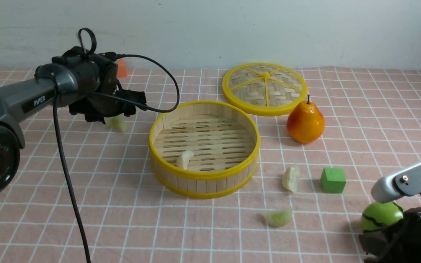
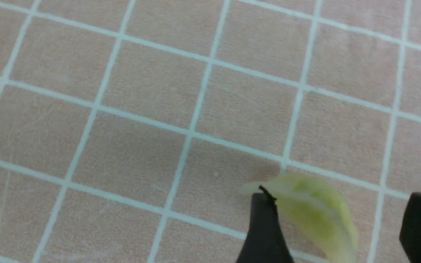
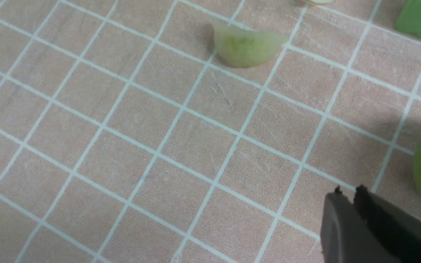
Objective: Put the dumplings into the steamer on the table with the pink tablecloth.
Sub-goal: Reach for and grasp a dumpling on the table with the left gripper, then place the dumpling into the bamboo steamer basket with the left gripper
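Note:
The steamer [image 1: 204,146] stands mid-table on the pink tablecloth [image 1: 122,190], with one dumpling [image 1: 185,159] on its slatted floor. My left gripper [image 1: 105,112] hangs over the cloth left of the steamer. Its jaws are wide apart, and a blurred pale green dumpling [image 2: 313,212] sits between them, close to one finger [image 2: 263,226]; the same dumpling [image 1: 118,123] shows just under the gripper. Two more dumplings [image 1: 291,178] [image 1: 277,217] lie right of the steamer; one dumpling [image 3: 245,45] appears in the right wrist view. My right gripper [image 3: 347,191] is shut and empty at the near right.
A woven lid with yellow spokes [image 1: 265,88] lies behind the steamer, with an orange pear [image 1: 305,122] beside it. A green cube [image 1: 333,179] sits right of the dumplings. A green ball [image 1: 380,215] rests by my right arm. A black cable [image 1: 68,182] hangs from my left arm.

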### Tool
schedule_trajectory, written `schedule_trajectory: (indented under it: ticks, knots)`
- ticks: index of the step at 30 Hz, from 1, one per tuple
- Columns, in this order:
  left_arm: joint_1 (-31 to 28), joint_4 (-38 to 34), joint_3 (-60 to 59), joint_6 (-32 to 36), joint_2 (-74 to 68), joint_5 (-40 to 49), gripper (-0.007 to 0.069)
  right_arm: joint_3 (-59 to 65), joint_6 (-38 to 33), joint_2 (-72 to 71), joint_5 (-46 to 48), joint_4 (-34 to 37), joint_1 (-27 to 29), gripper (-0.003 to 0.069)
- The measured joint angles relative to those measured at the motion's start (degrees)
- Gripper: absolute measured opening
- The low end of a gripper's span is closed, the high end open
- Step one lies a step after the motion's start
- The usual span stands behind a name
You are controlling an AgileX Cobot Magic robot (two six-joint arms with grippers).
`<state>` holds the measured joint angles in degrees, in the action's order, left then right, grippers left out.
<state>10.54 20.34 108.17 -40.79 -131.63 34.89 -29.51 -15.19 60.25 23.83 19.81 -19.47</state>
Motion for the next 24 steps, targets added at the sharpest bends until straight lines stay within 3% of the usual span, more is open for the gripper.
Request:
schedule_trajectory:
  ticks: [2, 5, 10, 11, 14, 17, 24]
  knots:
    - [0.00, 2.03, 0.00, -4.90, -1.73, -0.44, 0.0470, 0.00, 0.00, 0.40, 0.00, 0.54, 0.00, 0.0064]
    - [0.00, 2.45, 0.00, -6.12, -2.60, -0.99, 0.0444, 0.00, 0.00, 0.40, 0.00, 0.93, 0.00, 0.0066]
    - [0.00, 2.64, 0.00, -6.67, -2.82, -1.87, 0.0188, 0.00, 0.00, 0.40, 0.00, 1.27, 0.00, 0.0067]
    - [0.00, 2.77, 0.00, -6.67, -2.55, -1.67, 0.0160, 0.00, 0.00, 0.40, 0.00, 1.27, 0.00, 0.0067]
    - [0.25, 2.30, -0.20, -6.07, -0.53, -0.71, 0.0169, 0.00, 0.00, 0.40, 0.00, 1.27, 0.00, 0.0068]
    - [2.40, 0.11, -0.26, -0.16, 5.11, 1.90, 0.0169, 0.00, 0.00, 0.40, 0.00, 1.27, 0.00, 0.0073]
    - [11.54, -13.26, 0.27, 18.11, 12.59, 4.51, 0.0169, 0.00, -0.05, 0.40, -0.51, 1.27, 0.00, 0.0080]
